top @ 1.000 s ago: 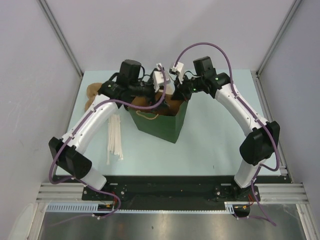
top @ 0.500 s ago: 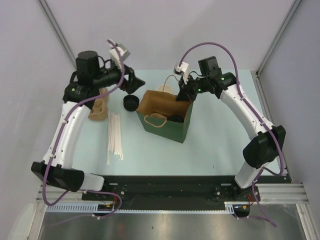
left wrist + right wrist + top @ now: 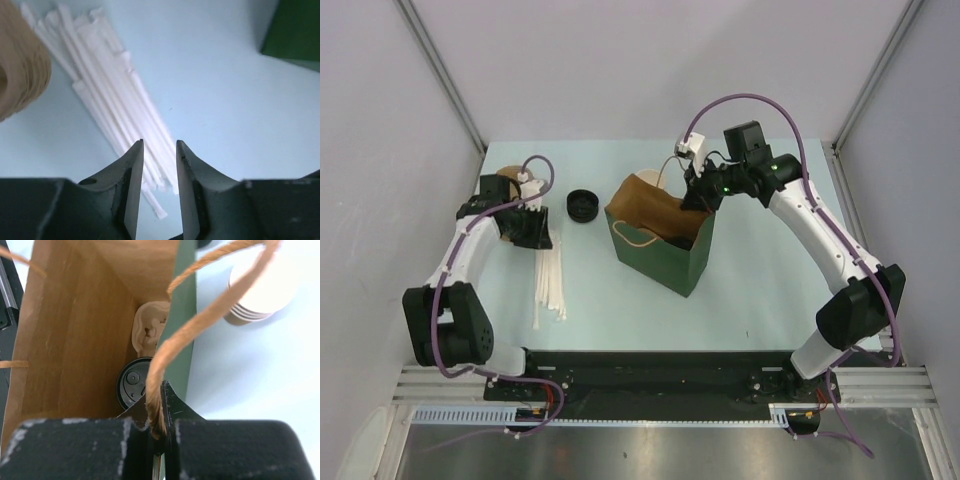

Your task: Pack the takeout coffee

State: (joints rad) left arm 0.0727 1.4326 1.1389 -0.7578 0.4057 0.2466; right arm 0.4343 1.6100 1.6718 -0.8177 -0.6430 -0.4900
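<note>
Green paper bag [image 3: 665,262] stands on the desk [image 3: 770,280] with the takeout coffee [image 3: 131,385] inside it, black lid up (deep down, beside what may be a tan moulded piece). The right pincer [image 3: 156,407] is clamped on the bag's twine handle [image 3: 200,320] at its 1 o'clock rim. At the bag's 9 o'clock, the left pincer [image 3: 159,150] hovers over white straws [image 3: 107,95], jaws narrowly parted, holding nothing.

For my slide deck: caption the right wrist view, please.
Right hand pinches rope handle of green bag; lidded coffee cup sits inside.
</note>
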